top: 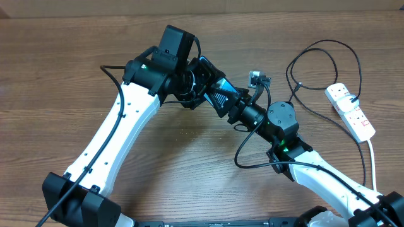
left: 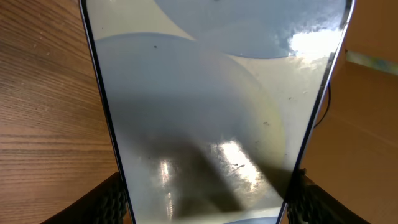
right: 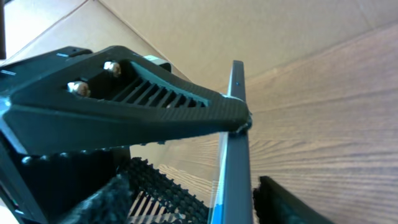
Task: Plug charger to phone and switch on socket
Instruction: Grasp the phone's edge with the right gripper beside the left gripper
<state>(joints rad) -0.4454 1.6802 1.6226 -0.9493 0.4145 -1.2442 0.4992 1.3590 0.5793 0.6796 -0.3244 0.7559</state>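
the phone [left: 205,112] is clamped by the left fingers [left: 115,199] and straddled by the right fingers [right: 280,202], set apart; the charger [top: 334,41] is judged not yet plugged into the phone, the socket [top: 352,110] untouched.

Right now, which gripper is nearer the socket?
Right. The right gripper is at the phone on the side toward the socket; the left gripper holds the phone from the far side.

The phone [left: 205,93] is tilted above the surface, its glossy screen pale. The white socket [top: 351,111] lies far right, with the black charger [top: 327,41] looping beside it.
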